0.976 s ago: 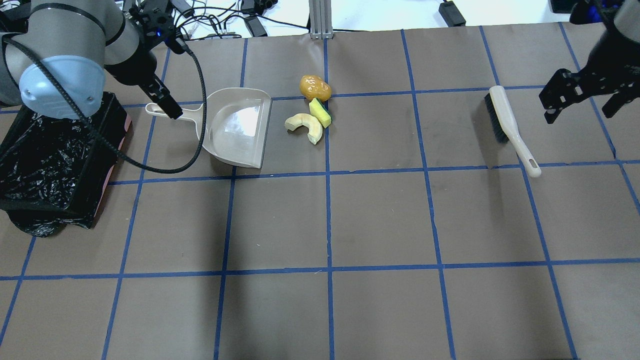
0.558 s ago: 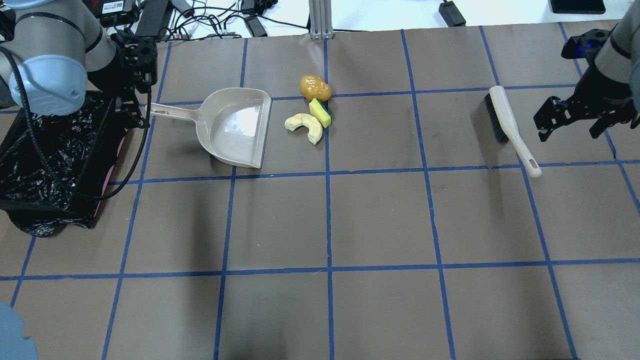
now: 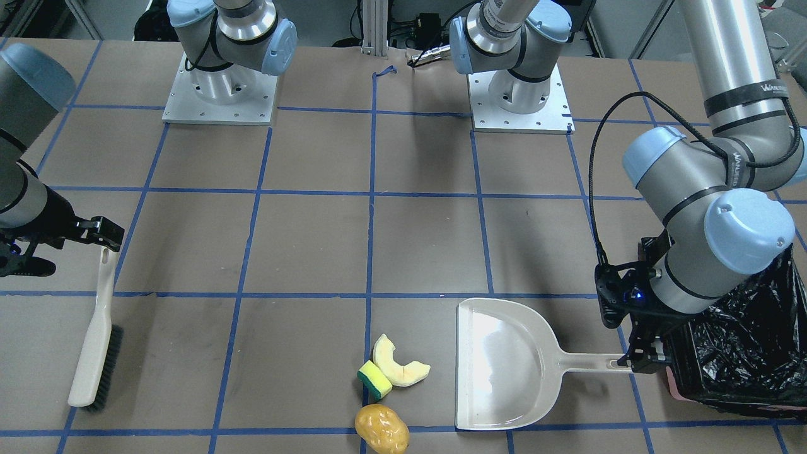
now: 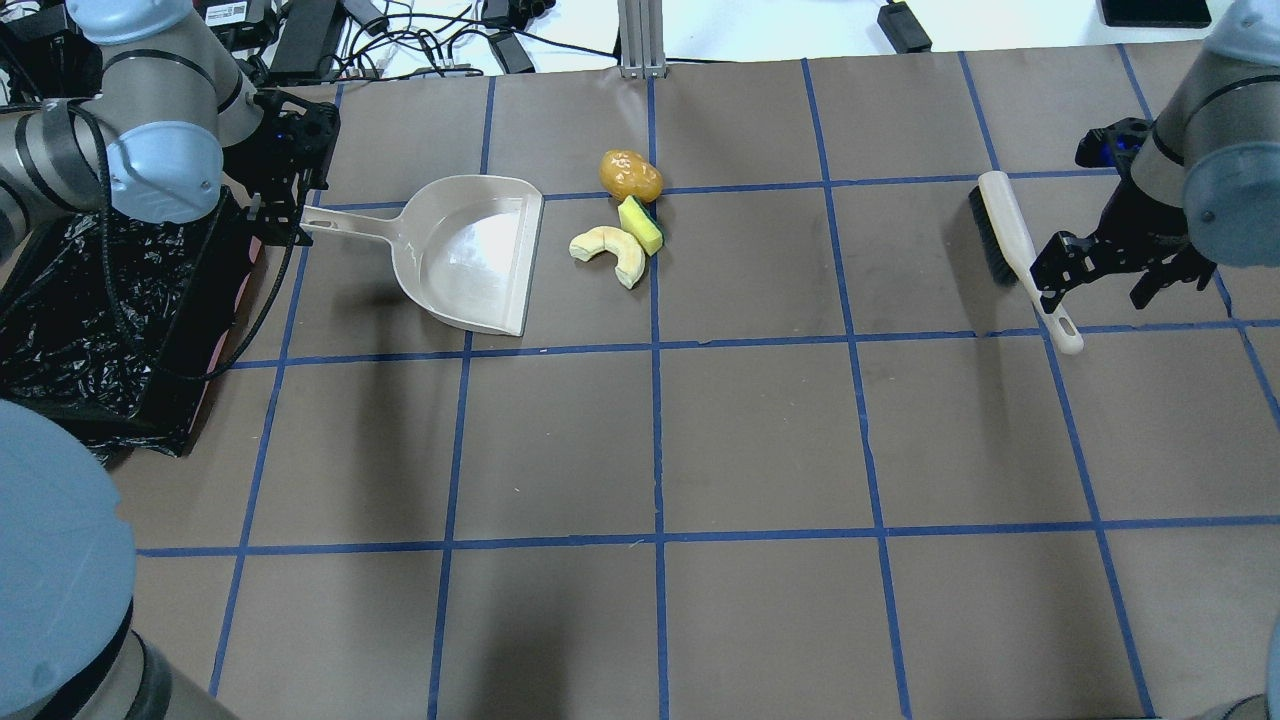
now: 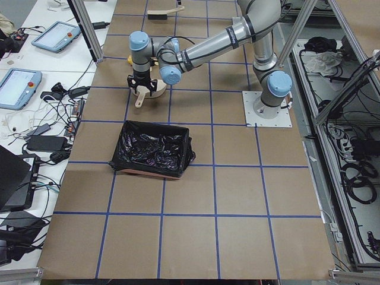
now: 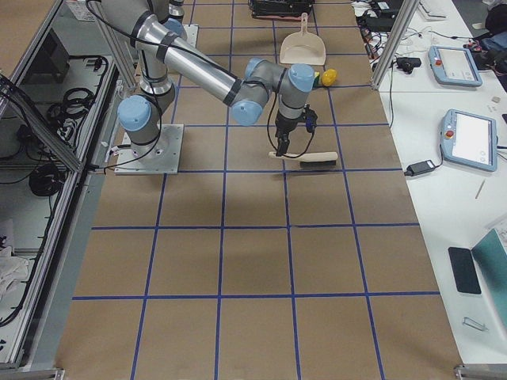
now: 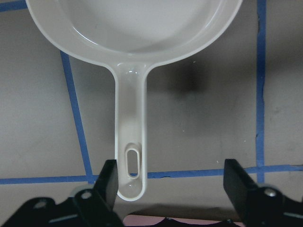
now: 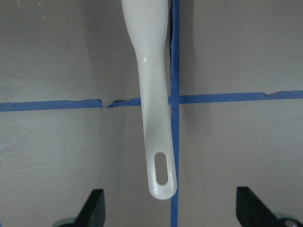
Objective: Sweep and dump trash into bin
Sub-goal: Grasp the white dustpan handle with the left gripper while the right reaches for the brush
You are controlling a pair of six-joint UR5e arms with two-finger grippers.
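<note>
The trash lies in a cluster right of the dustpan's mouth: a pale rind slice (image 4: 610,252), a yellow-and-green sponge (image 4: 640,224) and a golden potato (image 4: 630,174). The black-lined bin (image 4: 90,310) stands at the far left. My left gripper (image 7: 171,184) is open, and the end of the beige dustpan's handle (image 7: 130,161) lies well below its fingers. My right gripper (image 8: 173,208) is open, with the end of the beige brush's handle (image 8: 158,161) well below its fingers. Neither tool is gripped.
The dustpan (image 4: 470,250) rests flat with its mouth towards the trash. The brush (image 4: 1012,240) lies at the far right, bristles facing left. Cables and a metal post (image 4: 640,35) sit beyond the table's back edge. Both arm bases (image 3: 217,94) show in the front-facing view.
My left gripper has moved to above the end of the dustpan handle. My right gripper has moved left and nearer, to above the brush handle's end. The tools and trash have not moved.
</note>
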